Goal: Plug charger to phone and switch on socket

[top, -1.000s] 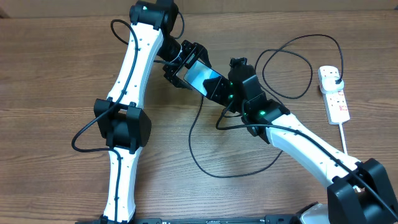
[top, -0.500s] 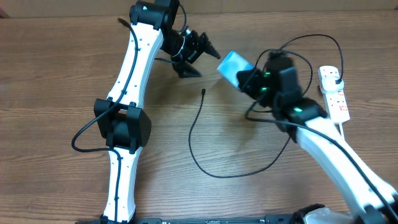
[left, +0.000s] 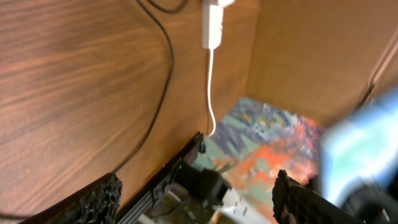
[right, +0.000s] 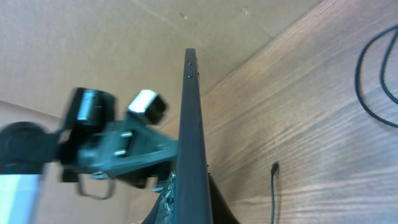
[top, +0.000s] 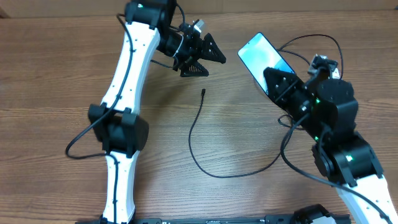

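My right gripper [top: 278,79] is shut on the phone [top: 261,55] and holds it raised above the table, light blue screen up. In the right wrist view the phone [right: 189,118] shows edge-on between the fingers [right: 189,202]. My left gripper [top: 208,56] is open and empty, in the air left of the phone; its jaws [left: 199,202] hold nothing. The charger cable [top: 193,134] lies loose on the table with its connector tip [top: 203,92] free, also visible in the right wrist view [right: 274,167]. The socket [left: 211,25] shows in the left wrist view; in the overhead view my right arm hides it.
The charger cable loops across the middle of the wooden table [top: 50,74] and back toward the far right [top: 311,38]. The socket's thick white cord [left: 210,93] runs to the table edge. A cardboard wall [right: 124,37] stands along the far side.
The phone left my left gripper and moved right and up in my right gripper. My left gripper drew back. The connector tip now lies free on the table.
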Robot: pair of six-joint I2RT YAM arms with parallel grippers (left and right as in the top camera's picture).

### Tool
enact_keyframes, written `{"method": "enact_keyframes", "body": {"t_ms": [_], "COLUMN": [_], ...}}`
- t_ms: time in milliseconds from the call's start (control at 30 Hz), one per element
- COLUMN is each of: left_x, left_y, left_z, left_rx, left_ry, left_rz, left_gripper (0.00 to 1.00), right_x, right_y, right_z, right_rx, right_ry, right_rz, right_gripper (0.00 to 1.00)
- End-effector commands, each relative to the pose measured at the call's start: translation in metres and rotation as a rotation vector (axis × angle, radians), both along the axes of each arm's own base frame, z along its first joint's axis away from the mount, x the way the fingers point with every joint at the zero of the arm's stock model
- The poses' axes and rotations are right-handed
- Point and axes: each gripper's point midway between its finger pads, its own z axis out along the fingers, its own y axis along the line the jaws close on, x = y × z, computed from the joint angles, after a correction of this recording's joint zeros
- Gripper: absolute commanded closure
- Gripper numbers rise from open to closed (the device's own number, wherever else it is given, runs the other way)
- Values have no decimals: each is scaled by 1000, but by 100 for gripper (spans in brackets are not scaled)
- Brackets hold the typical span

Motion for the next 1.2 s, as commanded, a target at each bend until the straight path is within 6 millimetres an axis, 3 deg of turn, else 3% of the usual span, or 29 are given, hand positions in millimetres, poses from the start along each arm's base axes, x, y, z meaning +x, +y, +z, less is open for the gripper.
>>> {"method": "enact_keyframes", "body": {"t_ms": [0, 233, 367, 467, 600, 767, 900, 1033, 1100, 1167], "left_x": [-26, -60, -100, -123, -137, -134, -118, -96, -82, -74], "left_y": [1, 7, 18, 33, 47, 57, 62, 57, 50, 45], "left_z": [59, 98, 109, 104, 96, 87, 60, 27, 12, 10], "left_rx": [-46, 25, 81, 90, 23, -191, -320, -387, -413, -426], "left_ry": [-235, -385, -421, -397, -400, -481, -400, -282, -248, -258], "left_rz": [-77, -93, -115, -123, -101, -26, 55, 125, 156, 165], "left_gripper": [17, 14, 11, 11, 11, 11, 11, 12, 12, 12], "right_x": [-10, -18, -19, -19, -19, -20, -15, 1, 17, 29], "right_y": [-3, 3, 3, 3, 3, 3, 5, 16, 31, 41], "right_z": [23, 16, 12, 12, 11, 7, 0, -14, -24, -29], "right_rx": [22, 30, 26, 26, 25, 22, 84, 161, 204, 224], "right_ry": [-50, -12, 6, 6, 9, 27, 82, 154, 182, 185], "right_rz": [3, 46, 48, 47, 47, 47, 18, 6, 30, 45], "right_gripper": [96, 96, 96, 96, 96, 96, 96, 96, 96, 96]}}
